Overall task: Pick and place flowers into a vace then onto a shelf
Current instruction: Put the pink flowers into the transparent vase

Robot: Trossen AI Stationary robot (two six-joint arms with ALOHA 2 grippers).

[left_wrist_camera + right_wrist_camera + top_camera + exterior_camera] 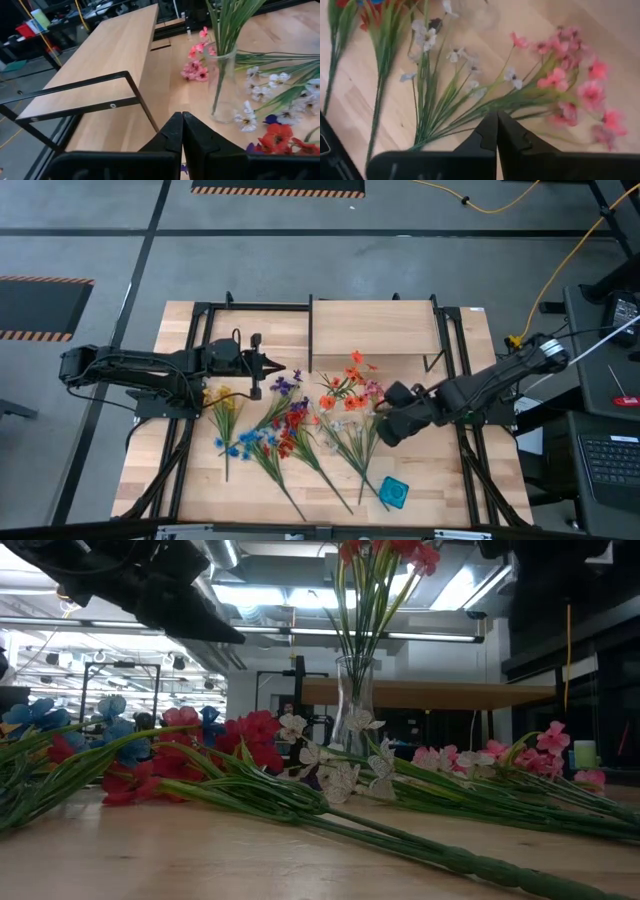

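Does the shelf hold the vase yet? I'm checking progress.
No: in the left wrist view the vase stands on the tabletop beside the shelf, whose board is bare.

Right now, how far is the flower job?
Done: a few stems stand in the vase. In hand: nothing; the left pincer is shut and empty near the shelf, the right pincer shut above pink flowers. Left: most flowers, then vase to shelf.
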